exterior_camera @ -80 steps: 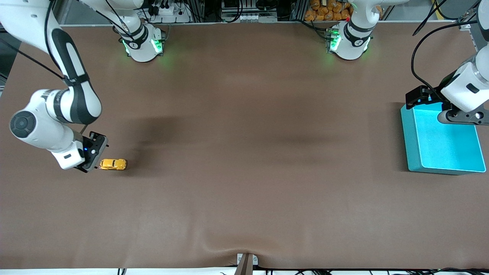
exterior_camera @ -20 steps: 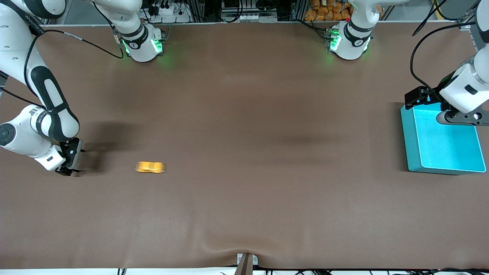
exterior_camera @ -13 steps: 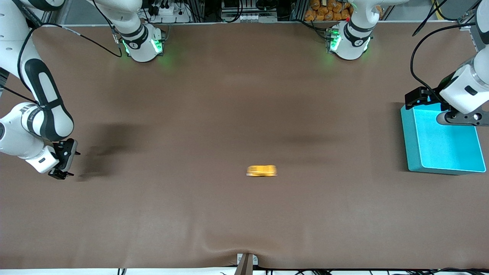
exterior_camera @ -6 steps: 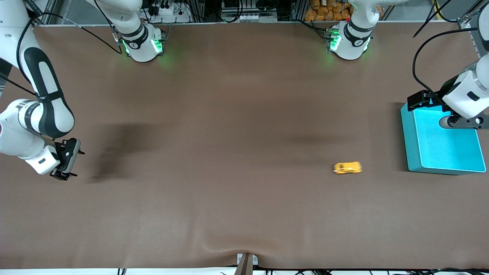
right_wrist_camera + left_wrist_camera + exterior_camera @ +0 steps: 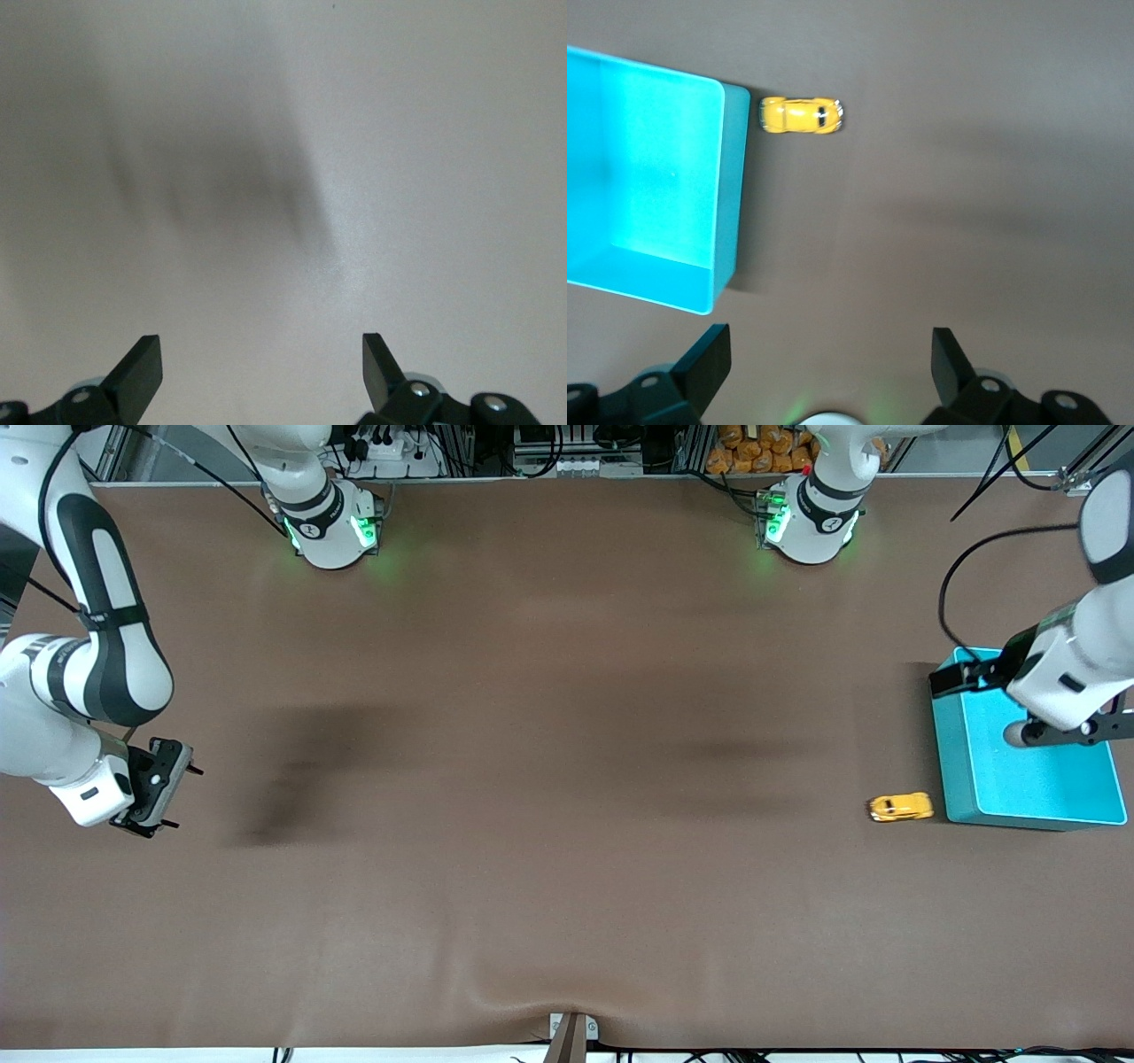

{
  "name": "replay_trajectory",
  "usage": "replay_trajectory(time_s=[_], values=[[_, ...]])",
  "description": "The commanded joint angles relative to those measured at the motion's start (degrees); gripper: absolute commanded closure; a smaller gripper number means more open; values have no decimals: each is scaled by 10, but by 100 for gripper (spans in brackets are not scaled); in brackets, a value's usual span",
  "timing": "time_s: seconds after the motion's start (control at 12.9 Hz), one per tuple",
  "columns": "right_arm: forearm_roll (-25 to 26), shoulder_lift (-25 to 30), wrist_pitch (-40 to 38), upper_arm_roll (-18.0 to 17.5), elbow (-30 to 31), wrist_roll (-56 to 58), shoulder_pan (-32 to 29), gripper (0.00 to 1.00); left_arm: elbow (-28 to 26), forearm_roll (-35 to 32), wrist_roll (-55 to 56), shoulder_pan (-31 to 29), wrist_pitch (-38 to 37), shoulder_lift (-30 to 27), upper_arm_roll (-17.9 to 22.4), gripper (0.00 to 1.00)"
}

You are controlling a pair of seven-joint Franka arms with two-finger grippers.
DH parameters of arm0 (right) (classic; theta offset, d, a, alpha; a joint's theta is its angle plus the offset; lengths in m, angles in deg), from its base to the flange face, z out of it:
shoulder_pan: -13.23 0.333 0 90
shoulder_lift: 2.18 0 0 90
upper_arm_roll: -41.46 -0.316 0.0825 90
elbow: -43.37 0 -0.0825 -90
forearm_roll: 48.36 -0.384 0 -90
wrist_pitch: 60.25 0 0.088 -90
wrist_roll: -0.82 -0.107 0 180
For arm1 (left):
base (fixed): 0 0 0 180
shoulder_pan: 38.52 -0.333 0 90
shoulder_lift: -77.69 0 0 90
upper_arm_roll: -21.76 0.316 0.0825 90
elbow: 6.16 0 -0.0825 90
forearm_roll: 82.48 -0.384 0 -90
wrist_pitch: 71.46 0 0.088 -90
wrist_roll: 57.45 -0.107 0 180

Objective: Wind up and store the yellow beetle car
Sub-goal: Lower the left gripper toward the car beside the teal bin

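Note:
The yellow beetle car (image 5: 900, 807) stands on the brown table right next to the outer wall of the teal bin (image 5: 950, 779), at the left arm's end. I cannot tell whether it touches the wall. It also shows in the left wrist view (image 5: 799, 115), beside the bin (image 5: 647, 177). My left gripper (image 5: 955, 679) hangs open and empty over the bin's corner that is farthest from the front camera; in the left wrist view (image 5: 828, 372) its jaws are wide apart. My right gripper (image 5: 158, 790) is open and empty over bare table at the right arm's end, as the right wrist view (image 5: 261, 372) shows.
The bin holds nothing that I can see. A ridge in the brown table cover (image 5: 567, 992) lies near the front edge. The two arm bases (image 5: 332, 522) stand along the back edge.
The car has rolled across the table from the right arm's end and now stands beside the bin. The left gripper has shifted over the bin's corner. The right gripper has drifted slightly.

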Motion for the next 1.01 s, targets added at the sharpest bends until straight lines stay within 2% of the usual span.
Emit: replay_trajectory(time_s=[0.0,0.16,0.47,0.78,0.93], values=[[-3,41,-26,2,14,-52,12,0,-68,-1,114,-1,82,-5,-2,0],[-3,64,-40,2,16,-90,19,0,-106,-1,206,-3,134,1,-2,0],[-3,110,-74,2,27,-183,30,0,-139,-9,391,-15,226,40,-1,0],[-2,165,-109,2,44,-284,59,0,-187,-109,593,-32,308,80,-1,0],[3,180,-125,2,44,-326,68,0,-198,-136,687,-40,350,107,-1,0]])
